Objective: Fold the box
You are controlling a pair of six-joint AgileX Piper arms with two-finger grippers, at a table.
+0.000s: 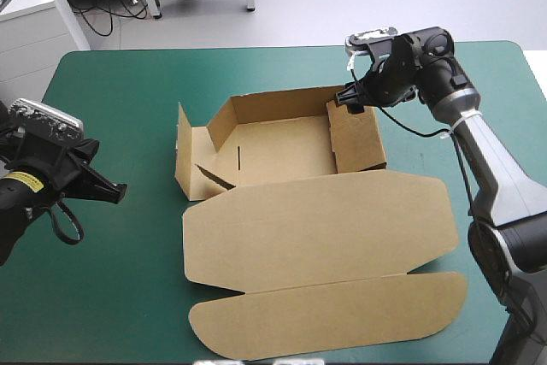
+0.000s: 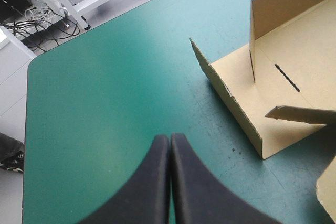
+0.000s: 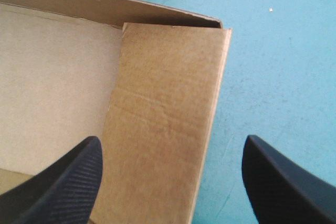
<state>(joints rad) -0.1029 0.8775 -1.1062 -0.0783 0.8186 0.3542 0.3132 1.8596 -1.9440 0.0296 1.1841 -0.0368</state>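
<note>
— Where is the box?

— The box (image 1: pixel 308 220) lies in the middle of the counter (image 1: pixel 111 91). Its open tray is on the far side and its lid (image 1: pixel 325 322) lies flat toward the near edge. The left flap (image 1: pixel 183 153) stands upright.

— The right tool?

— The right tool (image 1: pixel 346 102) is spread wide at the tray's far right corner. Both black fingers are still above the tray, one to each side of the right wall (image 3: pixel 163 119).

— The left tool?

— The left tool (image 2: pixel 169 139) is pinched to a point and holds nothing. It is over the bare teal-green cover, left of the box.
</note>
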